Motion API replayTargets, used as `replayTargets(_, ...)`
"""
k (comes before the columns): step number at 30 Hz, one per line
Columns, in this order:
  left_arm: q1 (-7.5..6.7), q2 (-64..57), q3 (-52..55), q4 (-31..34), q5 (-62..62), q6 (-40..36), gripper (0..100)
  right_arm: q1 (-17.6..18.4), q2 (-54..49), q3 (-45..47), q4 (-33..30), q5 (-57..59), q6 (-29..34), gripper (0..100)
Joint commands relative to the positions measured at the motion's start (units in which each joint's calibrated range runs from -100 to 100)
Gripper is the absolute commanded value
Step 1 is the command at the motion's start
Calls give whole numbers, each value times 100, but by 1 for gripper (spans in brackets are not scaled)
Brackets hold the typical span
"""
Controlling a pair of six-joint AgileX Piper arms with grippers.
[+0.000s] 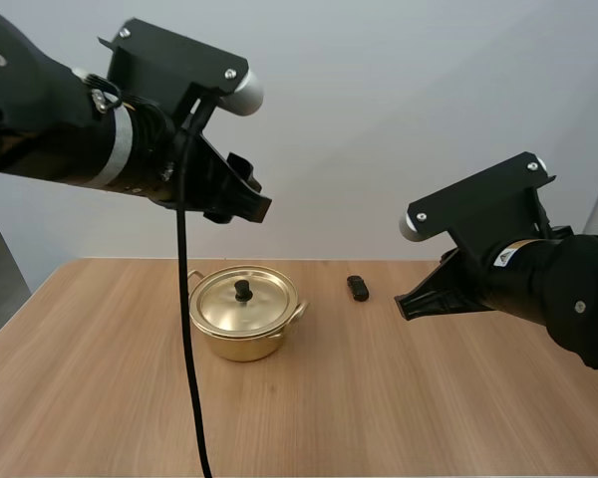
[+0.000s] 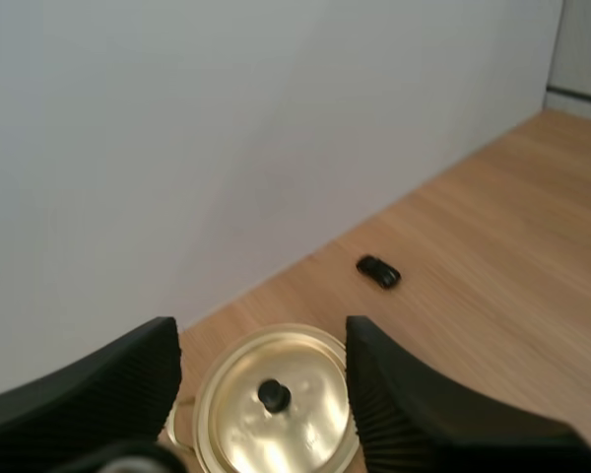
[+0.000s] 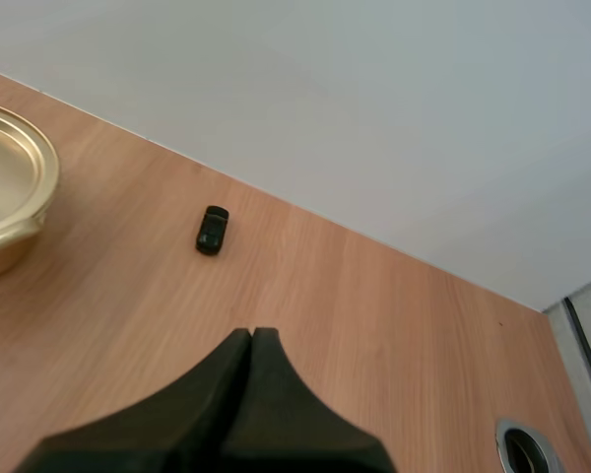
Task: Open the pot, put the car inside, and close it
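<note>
Move wide-open left tool (image 2: 261, 333) forward and down over black knob (image 1: 243, 290) on lidded pot (image 1: 241, 334) sitting on tabletop (image 1: 399, 398), centre before pinching, lift lid (image 1: 229, 304) level, keeping empty pressed-together right tool (image 3: 251, 342) clear of car (image 1: 358, 288) lying apart to pot's right.

A lab-style test bench: wooden table (image 1: 379, 398) with cable grommet (image 3: 524, 450), against a plain pale wall (image 1: 379, 119).

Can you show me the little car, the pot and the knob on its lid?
car (image 1: 358, 288): high view, middle of its black body.
pot (image 1: 241, 347): high view, its front gold wall.
knob (image 1: 243, 290): high view, its black top.
</note>
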Motion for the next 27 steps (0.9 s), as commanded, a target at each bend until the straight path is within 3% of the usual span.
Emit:
replayTargets(1,-1,3934,-72,-1,302,-231,88,-4,-1,1,1628,-7,-687,0)
replayTargets(21,-1,5057,-418,-1,-220,-321,85,-83,-1,1,1545,-7,-696,0)
replayTargets(27,-1,5099,-418,256,-984,-332,82,-83,-1,1,1545,-7,-696,0)
